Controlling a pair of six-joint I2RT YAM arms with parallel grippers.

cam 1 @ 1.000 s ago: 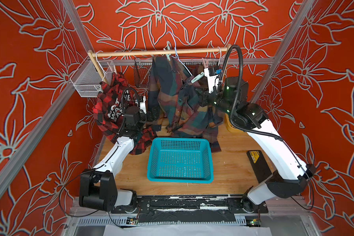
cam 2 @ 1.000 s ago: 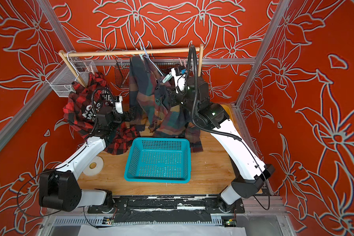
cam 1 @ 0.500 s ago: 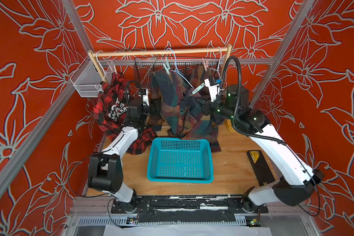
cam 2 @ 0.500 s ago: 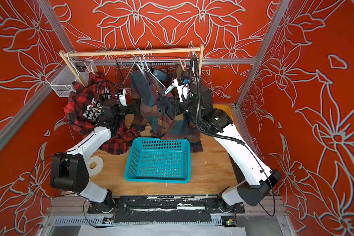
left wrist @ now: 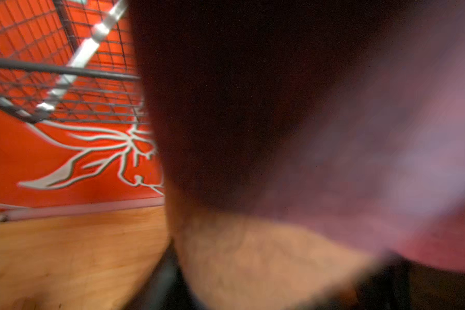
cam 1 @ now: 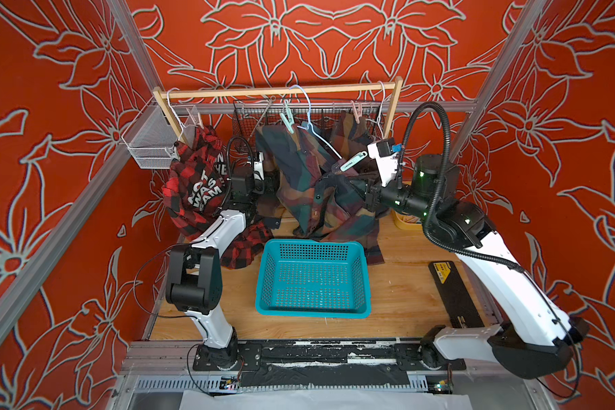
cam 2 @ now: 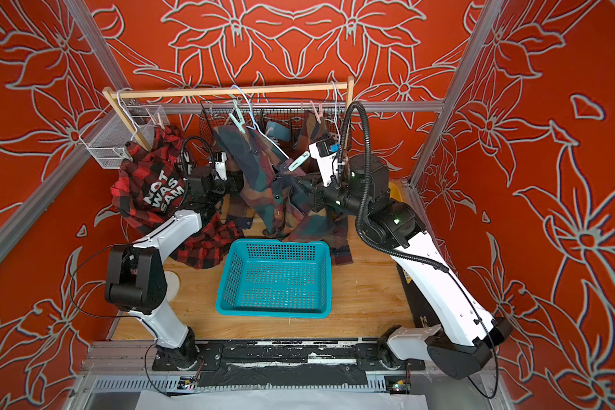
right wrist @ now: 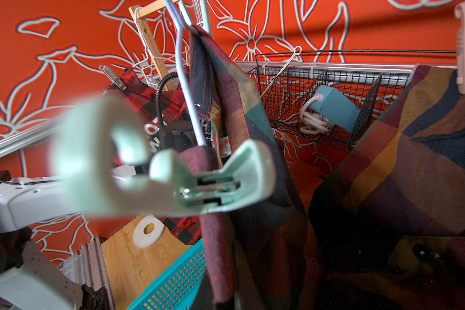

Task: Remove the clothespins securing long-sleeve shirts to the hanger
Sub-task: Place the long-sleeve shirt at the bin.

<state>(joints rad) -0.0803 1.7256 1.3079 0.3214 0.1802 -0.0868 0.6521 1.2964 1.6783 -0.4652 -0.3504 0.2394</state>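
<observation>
Left arm (cam 1: 224, 227): base at the front rail, elbow folded high, white forearm rising toward the back, wrist turned to the robot's right. Left gripper (cam 1: 268, 181) reaches sideways; fingertips hidden, jaw gap unreadable. Right arm (cam 1: 505, 273): long reach up and back from its base, wrist bent inward. Right gripper (cam 1: 360, 189) points toward the left one, jaws pressed together, tips out of sight.

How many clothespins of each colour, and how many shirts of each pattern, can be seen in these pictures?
Mint-blue clothespins: 2
Pink clothespins: 1
Cream-white clothespins: 1
Red-and-black shirts: 1
Dark plaid shirts: 2
Total: 4 clothespins and 3 shirts in view, 7 things.
</observation>
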